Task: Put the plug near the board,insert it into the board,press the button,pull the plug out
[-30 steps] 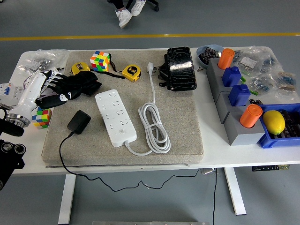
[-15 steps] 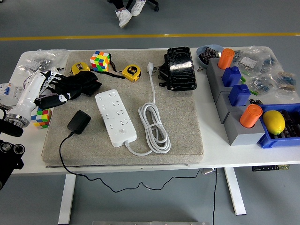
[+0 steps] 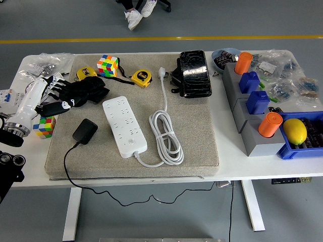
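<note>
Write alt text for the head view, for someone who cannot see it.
A black robot hand hovers, fingers spread, at the left of a grey mat, beyond a black plug adapter lying unplugged beside a white power strip. The strip's own white cable is coiled to its right; puzzle cubes, tape measures and parts bins surround the mat.

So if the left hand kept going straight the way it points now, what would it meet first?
Probably the black cloth-like bundle at its fingertips: the left hand points right and slightly away across the mat, passing behind the power strip. Height is unclear, so it might pass over it.
</note>
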You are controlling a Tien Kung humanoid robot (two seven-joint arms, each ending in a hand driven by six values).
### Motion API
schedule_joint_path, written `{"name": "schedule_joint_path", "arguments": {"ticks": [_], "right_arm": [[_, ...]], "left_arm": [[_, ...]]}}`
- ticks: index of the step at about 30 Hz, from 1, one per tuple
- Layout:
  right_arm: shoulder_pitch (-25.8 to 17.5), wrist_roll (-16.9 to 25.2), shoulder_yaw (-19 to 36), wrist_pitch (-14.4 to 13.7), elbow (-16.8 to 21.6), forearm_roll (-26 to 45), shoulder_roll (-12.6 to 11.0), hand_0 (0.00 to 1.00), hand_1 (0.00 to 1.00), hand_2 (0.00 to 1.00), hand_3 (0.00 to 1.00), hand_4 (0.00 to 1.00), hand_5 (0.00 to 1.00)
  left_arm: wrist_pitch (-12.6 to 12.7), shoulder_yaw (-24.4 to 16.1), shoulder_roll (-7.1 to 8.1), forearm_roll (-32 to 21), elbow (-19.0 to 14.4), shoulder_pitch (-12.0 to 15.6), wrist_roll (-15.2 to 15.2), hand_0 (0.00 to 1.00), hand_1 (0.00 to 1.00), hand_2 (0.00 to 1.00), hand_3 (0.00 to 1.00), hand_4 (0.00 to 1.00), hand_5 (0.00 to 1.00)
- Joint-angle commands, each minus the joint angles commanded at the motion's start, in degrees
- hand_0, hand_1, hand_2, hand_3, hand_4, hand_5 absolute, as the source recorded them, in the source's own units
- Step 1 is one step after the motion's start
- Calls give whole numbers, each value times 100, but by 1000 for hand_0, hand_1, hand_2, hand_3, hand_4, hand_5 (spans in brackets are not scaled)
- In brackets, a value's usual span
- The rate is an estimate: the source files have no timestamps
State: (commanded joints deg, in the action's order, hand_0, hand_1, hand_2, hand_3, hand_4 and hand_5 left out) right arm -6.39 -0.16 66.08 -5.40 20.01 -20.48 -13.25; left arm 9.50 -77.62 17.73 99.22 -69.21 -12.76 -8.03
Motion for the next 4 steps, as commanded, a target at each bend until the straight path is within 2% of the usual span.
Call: {"name": "schedule_joint_path", "arguments": {"ticks": [4], "right_arm": [[-16, -1, 55, -1, 2, -14, 12, 561, 653, 635, 535, 906, 455]], "left_arm": [[-9, -43, -24, 18, -8, 31, 11, 406, 547, 559, 593, 884, 318]]}}
